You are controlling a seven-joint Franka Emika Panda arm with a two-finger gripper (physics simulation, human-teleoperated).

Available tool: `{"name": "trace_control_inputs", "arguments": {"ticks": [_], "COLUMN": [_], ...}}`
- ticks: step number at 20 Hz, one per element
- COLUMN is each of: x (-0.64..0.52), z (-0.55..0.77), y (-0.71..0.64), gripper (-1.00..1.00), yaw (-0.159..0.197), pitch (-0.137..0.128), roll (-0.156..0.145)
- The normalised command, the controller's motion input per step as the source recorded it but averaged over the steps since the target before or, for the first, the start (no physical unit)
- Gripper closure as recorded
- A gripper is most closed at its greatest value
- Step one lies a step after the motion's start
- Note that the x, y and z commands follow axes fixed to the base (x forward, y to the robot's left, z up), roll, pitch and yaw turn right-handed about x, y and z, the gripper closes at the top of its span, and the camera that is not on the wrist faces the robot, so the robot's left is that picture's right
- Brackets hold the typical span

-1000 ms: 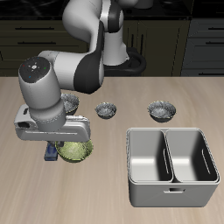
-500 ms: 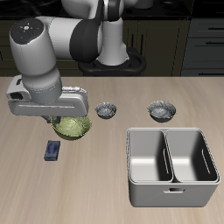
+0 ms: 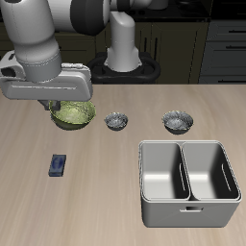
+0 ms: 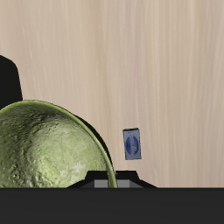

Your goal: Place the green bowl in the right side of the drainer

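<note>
The green bowl (image 3: 73,116) hangs under my gripper (image 3: 58,109), lifted well above the table. The gripper is shut on the bowl's rim. In the wrist view the bowl's mottled yellow-green inside (image 4: 44,153) fills much of the frame, close to the fingers. The drainer (image 3: 189,183), a grey metal tub with two side-by-side compartments, stands near the table's front edge, far across the table from the bowl. Both of its compartments hold nothing.
Two small grey bowls (image 3: 116,121) (image 3: 178,121) sit on the table behind the drainer. A small blue flat object (image 3: 58,165) lies on the table below the lifted bowl; it also shows in the wrist view (image 4: 131,143).
The gripper has risen from the table with the green bowl in it, moving up and back. The blue object, once beside the gripper, now lies uncovered.
</note>
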Motion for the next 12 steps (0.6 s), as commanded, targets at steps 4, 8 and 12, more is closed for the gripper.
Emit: {"name": "trace_control_inputs", "arguments": {"ticks": [4, 8, 12], "x": [-0.15, -0.08, 0.04], "z": [0.31, 0.21, 0.11], "y": [0.05, -0.01, 0.13], "gripper": [1.00, 1.00, 1.00], "yaw": [0.012, 0.002, -0.003], "pitch": [-0.050, -0.032, -0.011], "roll": [0.008, -0.012, 0.005]}}
